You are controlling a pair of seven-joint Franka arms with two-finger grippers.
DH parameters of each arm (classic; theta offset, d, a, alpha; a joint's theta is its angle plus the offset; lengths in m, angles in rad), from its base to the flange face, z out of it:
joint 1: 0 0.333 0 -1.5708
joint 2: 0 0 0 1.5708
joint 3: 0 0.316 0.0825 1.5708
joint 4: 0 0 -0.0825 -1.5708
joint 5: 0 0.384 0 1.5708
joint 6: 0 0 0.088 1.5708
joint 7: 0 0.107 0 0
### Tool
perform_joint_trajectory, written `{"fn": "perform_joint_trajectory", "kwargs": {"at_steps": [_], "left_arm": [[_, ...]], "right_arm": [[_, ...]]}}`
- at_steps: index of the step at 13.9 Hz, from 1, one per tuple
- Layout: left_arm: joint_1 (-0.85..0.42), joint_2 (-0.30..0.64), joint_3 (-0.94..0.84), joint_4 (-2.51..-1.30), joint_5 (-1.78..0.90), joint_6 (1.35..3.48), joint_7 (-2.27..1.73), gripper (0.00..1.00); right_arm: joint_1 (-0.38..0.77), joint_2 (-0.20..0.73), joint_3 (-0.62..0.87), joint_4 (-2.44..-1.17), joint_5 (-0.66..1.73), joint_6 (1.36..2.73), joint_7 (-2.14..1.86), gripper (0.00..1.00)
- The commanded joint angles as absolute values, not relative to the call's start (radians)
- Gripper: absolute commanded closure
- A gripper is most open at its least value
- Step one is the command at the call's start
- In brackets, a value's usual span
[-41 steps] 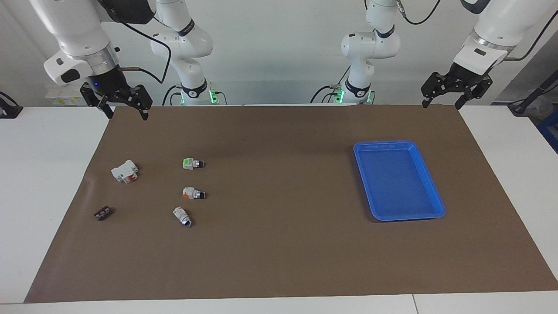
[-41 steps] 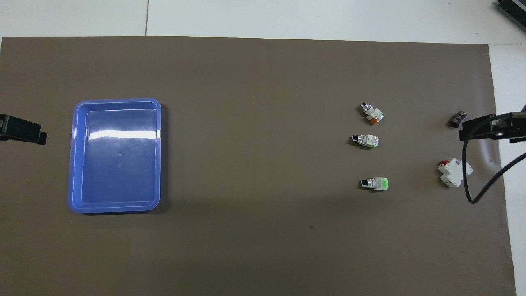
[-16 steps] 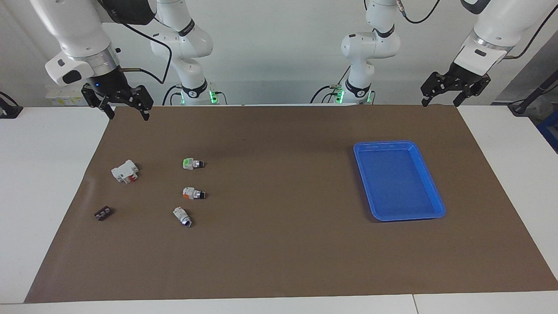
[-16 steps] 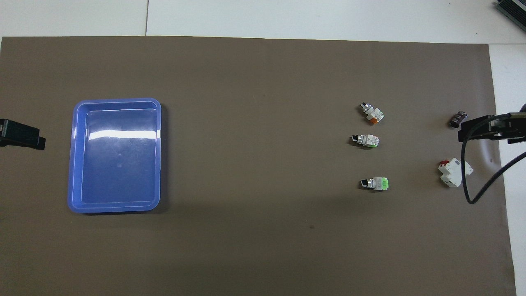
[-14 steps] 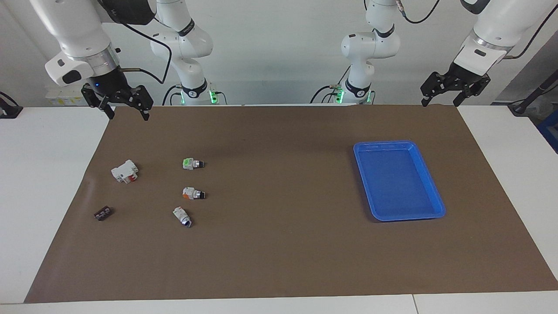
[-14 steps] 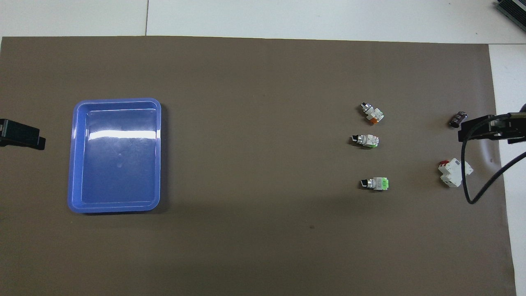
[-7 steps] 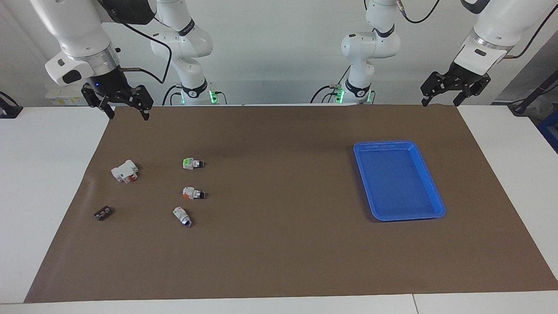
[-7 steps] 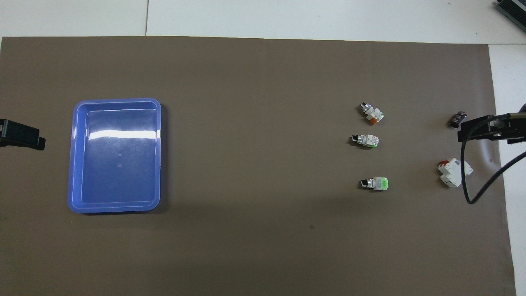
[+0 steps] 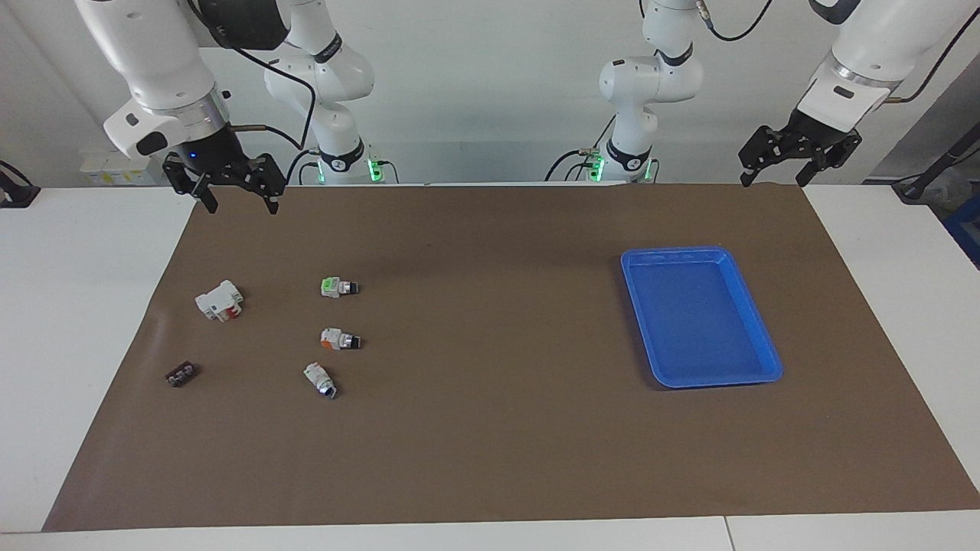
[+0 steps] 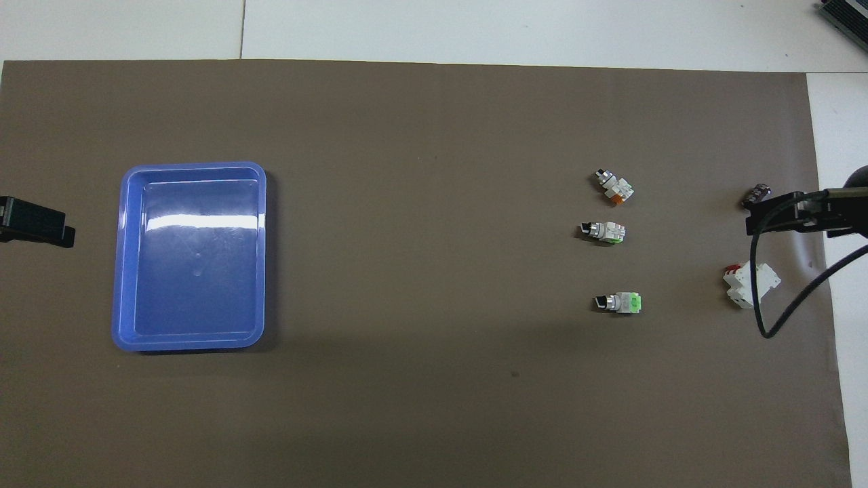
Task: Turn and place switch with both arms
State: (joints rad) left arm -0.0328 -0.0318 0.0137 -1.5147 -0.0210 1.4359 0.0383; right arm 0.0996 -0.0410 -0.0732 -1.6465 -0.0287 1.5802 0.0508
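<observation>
above mat [image 9: 490, 459] edge, both grippers open

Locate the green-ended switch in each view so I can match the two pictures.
Facing view: the green-ended switch lies on the brown mat, nearest the robots of the three small switches.
Overhead view: the same switch is lowest of the three.
Shared landmark: the white block with a red patch lies beside it.

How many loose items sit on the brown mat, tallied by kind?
Selector switches: 3 (green-ended switch, orange-ended, third)
White block with red patch: 1
Small dark part: 1
Blue tray: 1
Total: 6
</observation>
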Motion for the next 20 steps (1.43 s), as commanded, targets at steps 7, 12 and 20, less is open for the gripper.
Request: {"fn": "perform_joint_trajectory", "kwargs": {"at_steps": [7, 12, 20], "left_arm": [[-0.026, -0.063, 0.008, -1.548, -0.005, 1.431, 0.028, 0.0], [-0.026, -0.063, 0.008, -1.548, -0.005, 1.431, 0.028, 0.0], [-0.026, -0.063, 0.008, -1.548, -0.006, 1.431, 0.028, 0.0]], "right_arm": [[0.133, -0.077, -0.064, -1.864, 0.009, 1.808, -0.016, 0.0], [0.166, -0.057, -0.066, -2.048, 0.035, 1.994, -0.34, 0.0], [0.14, -0.04, -0.066, -2.259, 0.037, 2.118, -1.003, 0.0]]}}
